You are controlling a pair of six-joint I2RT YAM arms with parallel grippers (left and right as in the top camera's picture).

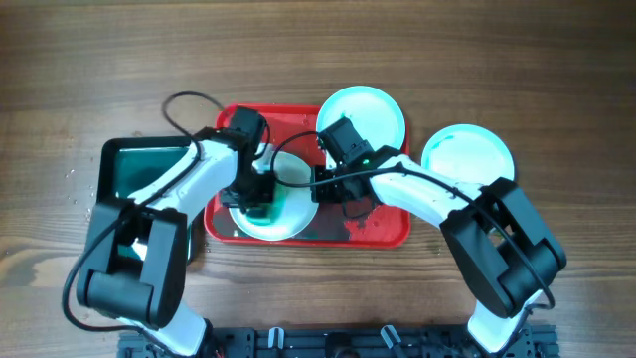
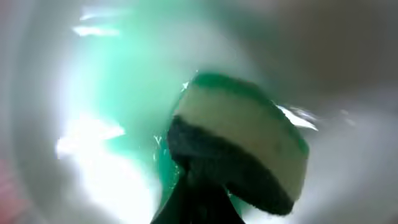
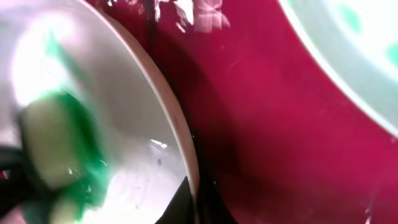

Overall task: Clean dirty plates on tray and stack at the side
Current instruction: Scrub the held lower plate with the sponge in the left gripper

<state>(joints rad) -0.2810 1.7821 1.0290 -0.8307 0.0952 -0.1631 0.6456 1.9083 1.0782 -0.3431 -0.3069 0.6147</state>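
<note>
The red tray [image 1: 383, 231] holds a plate [image 1: 293, 171] at its front left, wet with a green-teal smear [image 2: 124, 81]. My left gripper [image 1: 256, 199] is shut on a white and dark sponge [image 2: 242, 143] and presses it onto this plate. My right gripper [image 1: 320, 185] is shut on the plate's right rim [image 3: 181, 143], one finger on each side. A second plate [image 1: 363, 111] lies on the tray's back right, over its rim, and also shows in the right wrist view [image 3: 348, 56]. A third plate [image 1: 467, 157] sits on the table to the right of the tray.
A black tub with teal liquid [image 1: 139, 174] stands left of the tray, under my left arm. The tray floor [image 3: 267, 124] is wet. Wooden table surrounds everything.
</note>
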